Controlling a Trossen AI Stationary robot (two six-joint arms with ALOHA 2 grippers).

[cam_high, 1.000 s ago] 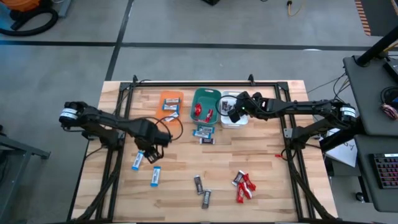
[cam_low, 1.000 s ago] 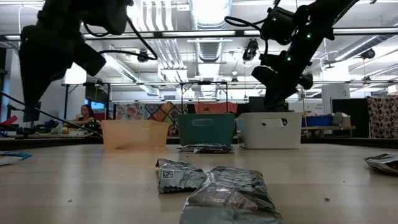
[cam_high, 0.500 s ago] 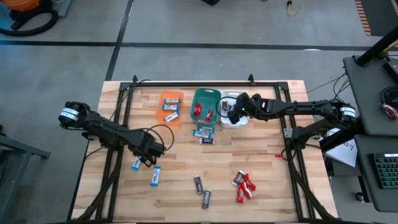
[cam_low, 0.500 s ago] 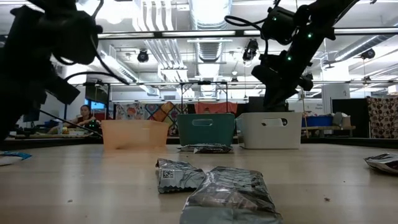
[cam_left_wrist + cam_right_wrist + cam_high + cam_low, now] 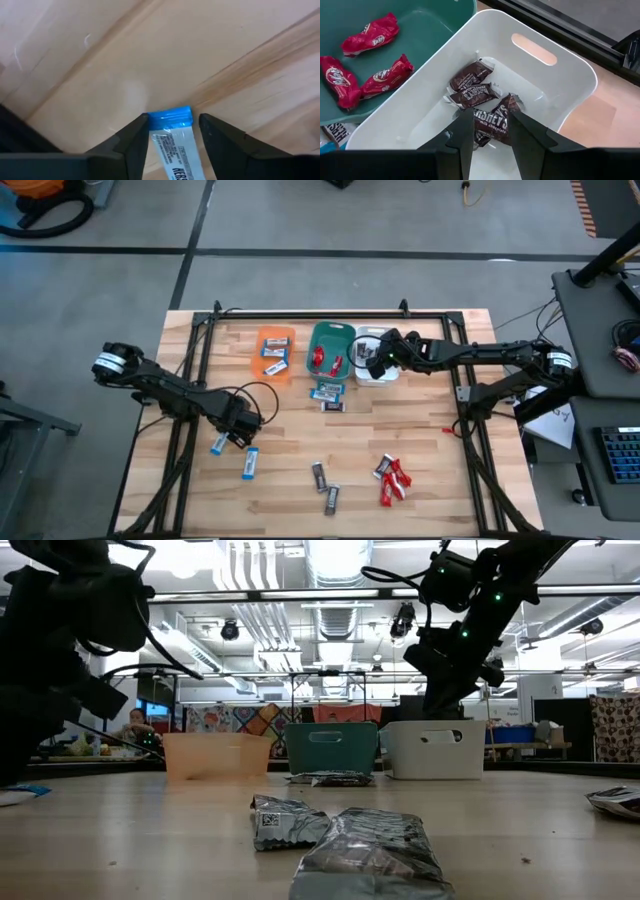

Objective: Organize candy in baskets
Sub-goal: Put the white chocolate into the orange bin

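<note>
Three baskets [image 5: 331,350] side by side at table's [image 5: 440,460] rear; candy [image 5: 392,476] scattered in front
</note>
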